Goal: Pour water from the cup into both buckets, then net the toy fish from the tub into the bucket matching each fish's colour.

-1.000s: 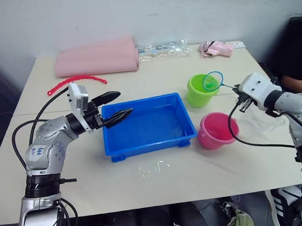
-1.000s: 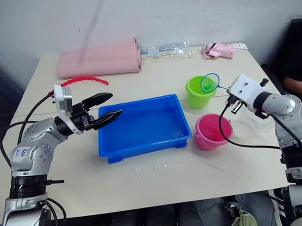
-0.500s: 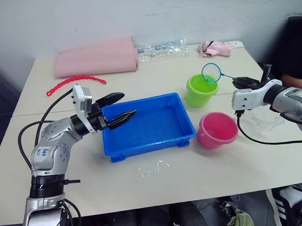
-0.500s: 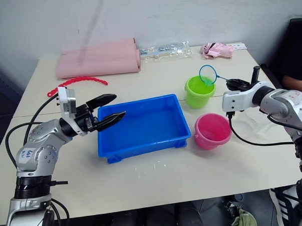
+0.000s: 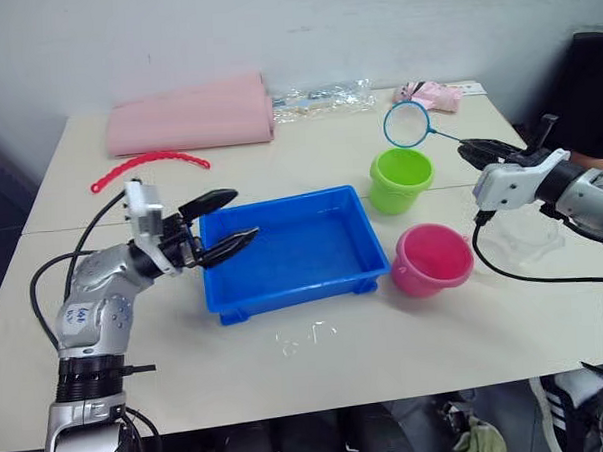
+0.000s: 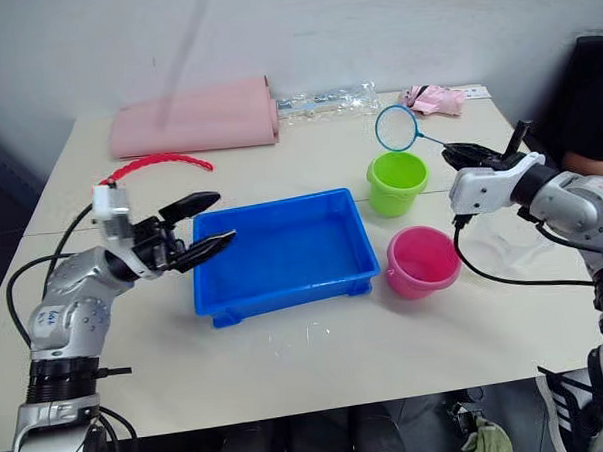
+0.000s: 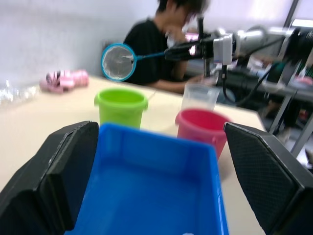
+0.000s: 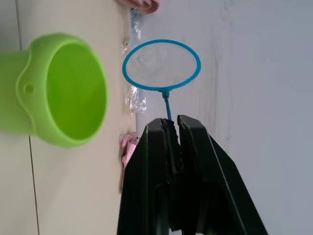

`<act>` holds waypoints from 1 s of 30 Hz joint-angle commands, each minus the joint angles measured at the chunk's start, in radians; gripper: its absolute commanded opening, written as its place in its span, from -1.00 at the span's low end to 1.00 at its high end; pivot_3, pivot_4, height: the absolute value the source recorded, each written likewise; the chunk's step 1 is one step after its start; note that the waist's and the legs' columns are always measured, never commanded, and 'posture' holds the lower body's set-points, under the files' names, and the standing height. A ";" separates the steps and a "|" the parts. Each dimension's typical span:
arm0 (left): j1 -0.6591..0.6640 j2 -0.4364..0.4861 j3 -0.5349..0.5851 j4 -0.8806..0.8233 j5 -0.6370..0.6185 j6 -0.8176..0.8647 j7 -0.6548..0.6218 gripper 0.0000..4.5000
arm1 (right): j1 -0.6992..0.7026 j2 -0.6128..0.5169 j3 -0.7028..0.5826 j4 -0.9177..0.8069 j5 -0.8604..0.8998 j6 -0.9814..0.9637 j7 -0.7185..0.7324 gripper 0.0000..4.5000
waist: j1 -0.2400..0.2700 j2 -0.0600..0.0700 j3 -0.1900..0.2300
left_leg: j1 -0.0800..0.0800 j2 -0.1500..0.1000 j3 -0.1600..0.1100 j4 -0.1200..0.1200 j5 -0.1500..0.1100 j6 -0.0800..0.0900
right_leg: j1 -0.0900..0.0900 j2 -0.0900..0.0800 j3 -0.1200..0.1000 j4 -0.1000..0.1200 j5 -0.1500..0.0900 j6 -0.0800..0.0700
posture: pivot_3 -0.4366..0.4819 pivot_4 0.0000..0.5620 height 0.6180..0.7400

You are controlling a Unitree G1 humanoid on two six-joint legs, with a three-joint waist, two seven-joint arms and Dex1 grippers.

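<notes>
The blue tub (image 5: 292,248) sits mid-table. Right of it stand the lime green bucket (image 5: 401,179) and, nearer me, the pink bucket (image 5: 433,258). My right gripper (image 5: 465,150) is shut on the thin handle of the net (image 5: 407,124). The blue hoop hangs in the air above and behind the green bucket (image 8: 58,93), and its mesh looks empty. The clear cup (image 5: 527,238) stands right of the pink bucket, under my right arm. My left gripper (image 5: 243,214) is open, with its fingers over the tub's left rim and nothing between them. The toy fish are out of view.
A rolled pink cloth (image 5: 189,114), a red bead chain (image 5: 149,165), a clear plastic bag (image 5: 321,95) and a pink toy (image 5: 431,93) lie along the table's far side. Water drops (image 5: 306,336) lie in front of the tub. A person in black (image 5: 591,83) sits at the right.
My right gripper has lifted the net from the green bucket's rim to above and behind it; the green speck seen in the mesh is gone. My left gripper drew slightly left.
</notes>
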 commanded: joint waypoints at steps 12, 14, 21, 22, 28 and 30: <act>0.465 0.347 0.261 -0.192 -0.080 0.000 -0.401 0.98 | 0.543 0.036 -0.057 -0.969 0.858 0.791 0.694 -1.00 | 0.008 0.001 0.002 | 0.001 0.002 -0.005 0.000 -0.007 0.005 | 0.003 -0.004 -0.001 -0.004 0.000 -0.002 | -0.05 -0.47 1.00; 0.545 0.350 0.258 -0.200 -0.031 -0.074 -0.457 0.98 | 0.567 0.091 -0.009 -0.933 0.771 0.758 0.700 -1.00 | 0.004 0.001 0.001 | 0.001 0.002 -0.004 0.000 -0.007 0.004 | 0.003 -0.004 -0.004 -0.003 0.000 -0.002 | -0.05 -0.47 1.00; 0.673 0.274 0.207 -0.313 0.013 -0.136 -0.394 0.98 | 0.586 0.257 0.138 -0.724 0.529 0.581 0.764 -1.00 | 0.002 0.000 0.001 | 0.001 0.003 -0.003 0.000 -0.007 0.001 | 0.002 -0.002 -0.004 -0.003 -0.001 -0.003 | -0.05 -0.47 1.00; 0.681 0.268 0.199 -0.323 0.017 -0.139 -0.384 0.98 | 0.585 0.281 0.152 -0.688 0.508 0.553 0.775 -1.00 | 0.001 0.000 0.001 | 0.001 0.003 -0.003 0.000 -0.007 0.001 | 0.002 -0.002 -0.004 -0.003 -0.001 -0.003 | -0.05 -0.47 1.00; 0.714 0.271 0.195 -0.366 -0.004 -0.115 -0.349 0.98 | 0.550 0.406 0.189 -0.496 0.407 0.416 0.779 -1.00 | 0.002 0.000 0.001 | 0.001 0.003 -0.004 0.001 -0.006 0.001 | 0.003 -0.002 -0.004 -0.001 -0.001 -0.003 | -0.05 -0.47 1.00; 0.718 0.279 0.197 -0.370 -0.001 -0.112 -0.345 0.98 | 0.530 0.432 0.192 -0.442 0.385 0.387 0.779 -1.00 | 0.001 0.000 0.001 | 0.001 0.003 -0.004 0.001 -0.006 0.001 | 0.003 -0.002 -0.004 -0.001 -0.001 -0.003 | -0.05 -0.47 1.00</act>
